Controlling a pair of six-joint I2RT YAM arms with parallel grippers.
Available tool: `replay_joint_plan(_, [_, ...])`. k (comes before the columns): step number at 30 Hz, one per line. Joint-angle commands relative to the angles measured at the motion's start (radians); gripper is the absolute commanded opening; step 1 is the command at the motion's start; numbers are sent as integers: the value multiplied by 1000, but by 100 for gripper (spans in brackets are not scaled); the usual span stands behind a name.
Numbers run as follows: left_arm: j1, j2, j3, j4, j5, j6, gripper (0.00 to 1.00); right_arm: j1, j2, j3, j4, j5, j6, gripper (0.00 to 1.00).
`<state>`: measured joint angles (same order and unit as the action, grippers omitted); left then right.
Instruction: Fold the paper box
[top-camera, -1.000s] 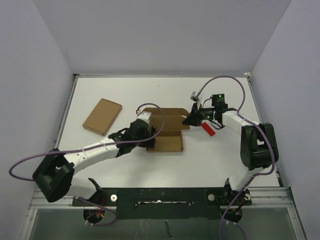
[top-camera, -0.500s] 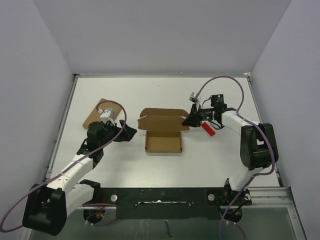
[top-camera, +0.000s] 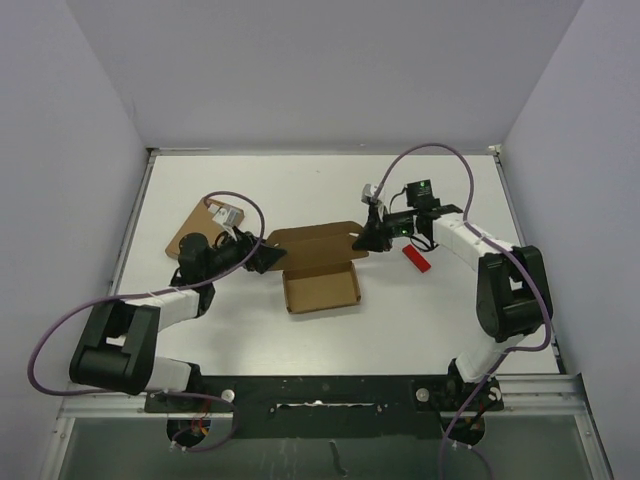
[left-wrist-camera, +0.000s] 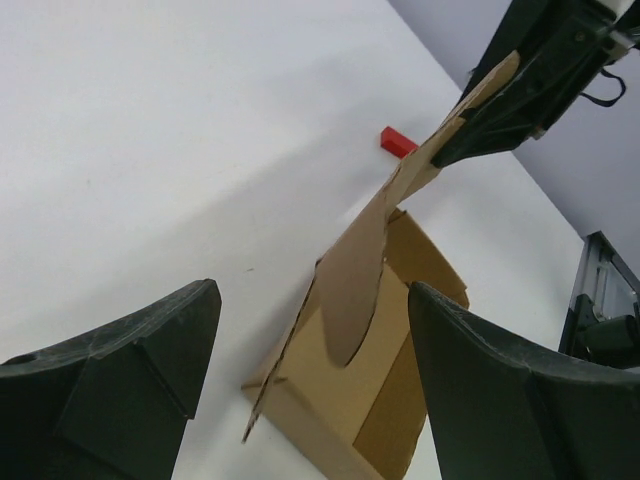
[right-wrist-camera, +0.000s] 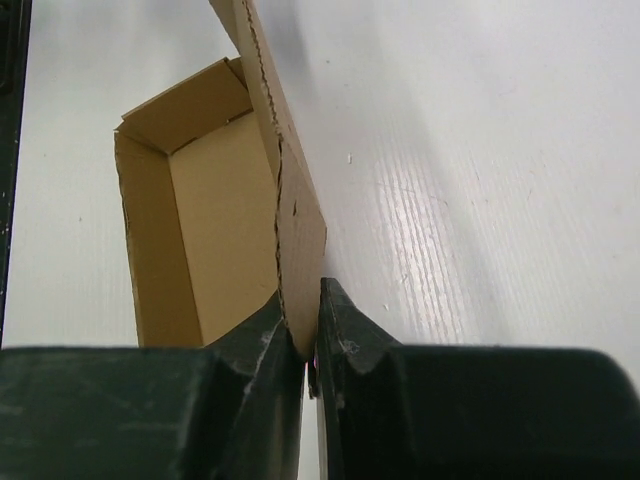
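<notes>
The paper box (top-camera: 322, 290) is an open brown tray in the middle of the table, its long lid flap (top-camera: 312, 243) raised behind it. My right gripper (top-camera: 367, 240) is shut on the flap's right end; in the right wrist view both fingers (right-wrist-camera: 345, 345) pinch the flap's edge (right-wrist-camera: 300, 235) beside the tray's hollow (right-wrist-camera: 205, 240). My left gripper (top-camera: 266, 257) is open just left of the box, touching nothing. In the left wrist view the box (left-wrist-camera: 340, 395) and its rounded flap tab (left-wrist-camera: 355, 290) lie ahead between the spread fingers (left-wrist-camera: 130, 375).
A wider flat brown cardboard rectangle (top-camera: 192, 226) lies at the left, partly under my left arm. A small red block (top-camera: 417, 258) sits right of the box under the right arm, and shows again as the red block (left-wrist-camera: 398, 141) from the left wrist. Walls close off three sides of the table.
My left arm pulled away from the box to the left, then swung its gripper back to the box's left end. The right gripper, still pinching the flap, moved up and left; the box turned slightly.
</notes>
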<state>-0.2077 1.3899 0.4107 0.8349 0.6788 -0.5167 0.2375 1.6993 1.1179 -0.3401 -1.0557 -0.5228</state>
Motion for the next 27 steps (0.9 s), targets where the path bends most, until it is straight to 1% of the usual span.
replay_joint_plan(1, [-11, -28, 8, 174, 57, 4, 75, 12, 24, 71, -54, -19, -77, 10])
replay_joint_plan(4, [-30, -78, -11, 91, 2, 56, 74, 24, 51, 102, -86, -9, -95, 14])
replay_joint_plan(6, [-45, -104, -18, 45, -28, 85, 74, 32, 70, 123, -106, 8, -100, 18])
replay_joint_plan(11, [-51, -134, -30, 3, -77, 106, 74, 27, 91, 145, -140, 29, -104, 28])
replay_joint_plan(13, [-52, -152, -34, -3, -97, 103, 75, 18, 73, 144, -149, 32, -111, 37])
replay_joint_plan(15, [-50, -189, -38, -30, -134, 94, 76, -6, 40, 139, -156, 33, -117, 50])
replay_joint_plan(16, [-49, -226, -38, -69, -159, 93, 76, -21, 18, 134, -157, 36, -122, 56])
replay_joint_plan(17, [-48, -258, -37, -109, -191, 93, 78, -37, -4, 125, -158, 41, -126, 62])
replay_joint_plan(19, [-46, -324, -34, -192, -245, 92, 80, -69, -52, 110, -179, 59, -154, 71])
replay_joint_plan(21, [-43, -392, -34, -260, -289, 75, 84, -99, -105, 91, -202, 79, -180, 75])
replay_joint_plan(23, [-38, -461, -39, -312, -318, 50, 88, -130, -146, 71, -223, 116, -191, 78])
replay_joint_plan(25, [-34, -527, -38, -381, -351, 13, 96, -159, -171, 53, -235, 192, -177, 82])
replay_joint_plan(27, [-33, -592, -32, -467, -396, -31, 98, -179, -171, 60, -277, 281, -170, 83])
